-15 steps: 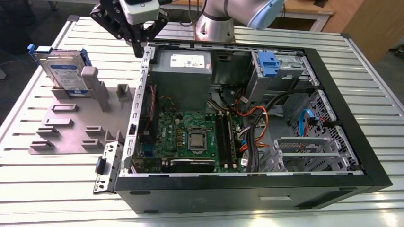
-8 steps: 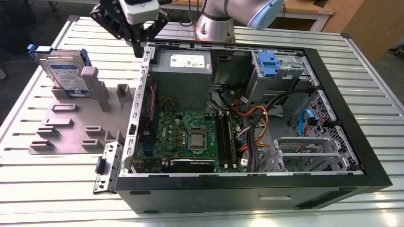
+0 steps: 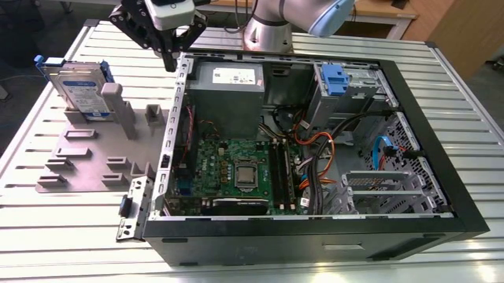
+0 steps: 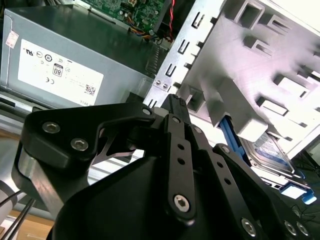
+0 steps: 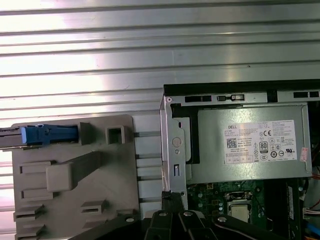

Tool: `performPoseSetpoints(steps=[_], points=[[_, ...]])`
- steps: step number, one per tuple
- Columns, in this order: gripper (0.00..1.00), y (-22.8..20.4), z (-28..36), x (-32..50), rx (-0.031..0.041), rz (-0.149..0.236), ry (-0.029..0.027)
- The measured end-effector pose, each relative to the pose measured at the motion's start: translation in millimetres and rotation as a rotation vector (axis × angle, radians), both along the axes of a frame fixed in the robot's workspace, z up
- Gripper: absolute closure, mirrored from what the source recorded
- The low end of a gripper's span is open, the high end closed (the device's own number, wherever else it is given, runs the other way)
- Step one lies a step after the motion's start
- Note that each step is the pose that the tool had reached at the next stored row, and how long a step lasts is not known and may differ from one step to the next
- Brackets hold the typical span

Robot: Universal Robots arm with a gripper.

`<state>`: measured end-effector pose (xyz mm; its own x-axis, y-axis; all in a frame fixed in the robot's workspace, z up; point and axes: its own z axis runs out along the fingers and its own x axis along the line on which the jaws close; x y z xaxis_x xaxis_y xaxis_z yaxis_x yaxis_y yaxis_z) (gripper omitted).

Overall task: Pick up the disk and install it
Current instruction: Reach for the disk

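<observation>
The disk (image 3: 81,89) stands upright on its edge in a slot of the grey holder plate (image 3: 87,159) at the exterior view's left, silver with a white-and-blue label and a blue carrier frame. In the first wrist view the disk (image 5: 47,135) shows edge-on, and in the second wrist view the disk (image 4: 272,150) sits behind a grey post. My gripper (image 3: 169,61) hangs above the open computer case's left wall, to the right of the disk and apart from it. Its black fingers meet at one tip (image 4: 172,100), shut with nothing held; that tip (image 5: 172,197) is over the case edge.
The open computer case (image 3: 441,118) lies on a slatted metal table (image 3: 47,236). Inside are a grey power supply (image 3: 228,82), the motherboard (image 3: 236,171), a blue latch on a grey metal cage (image 3: 334,79), cables and a lower metal bay (image 3: 386,191). The holder plate carries one tall upright post and several low slotted holders.
</observation>
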<state>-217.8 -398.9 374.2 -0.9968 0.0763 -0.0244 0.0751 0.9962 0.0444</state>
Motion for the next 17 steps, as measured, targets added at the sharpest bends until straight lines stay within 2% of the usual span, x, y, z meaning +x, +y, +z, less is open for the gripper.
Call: performPoseSetpoints(steps=[3,8,12,17], points=[[0.89,1.5,0.0,-0.8,-0.0001,0.000,0.0001],[0.89,8.8,0.0,-5.1,0.0000,0.000,-0.0001],[0.89,9.4,-0.2,-15.8,0.0001,0.000,-0.0001],[0.89,9.3,-0.2,-17.0,0.0000,0.000,0.0000]])
